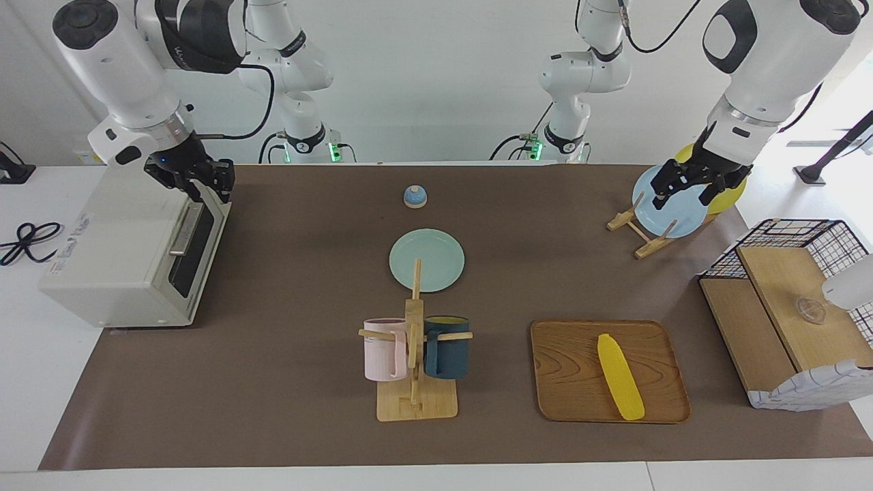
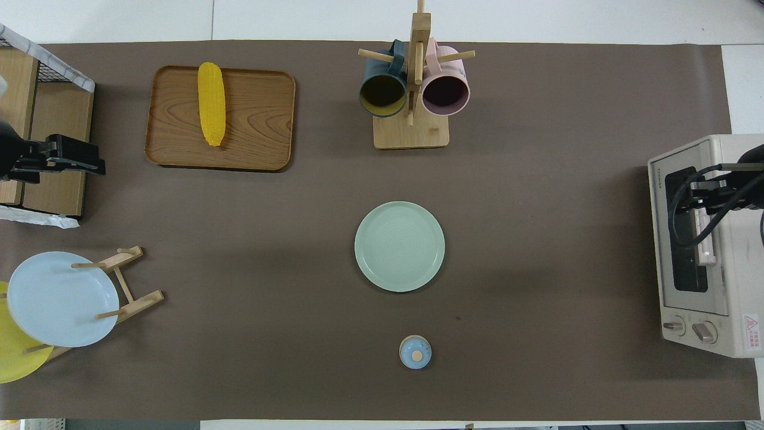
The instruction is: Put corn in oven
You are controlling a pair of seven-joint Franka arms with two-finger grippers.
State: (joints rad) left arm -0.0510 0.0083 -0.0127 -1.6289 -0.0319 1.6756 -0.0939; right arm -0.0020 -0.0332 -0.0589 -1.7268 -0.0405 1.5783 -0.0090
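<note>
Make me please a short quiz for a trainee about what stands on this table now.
1. True or false: the corn lies on the wooden tray.
2. How many mugs hang on the mug stand?
3. The jaws of the right arm are over: A the tray, B the top front edge of the oven, C the mug stand.

Key: 1 true; 2 two, one pink and one dark blue; 3 B.
</note>
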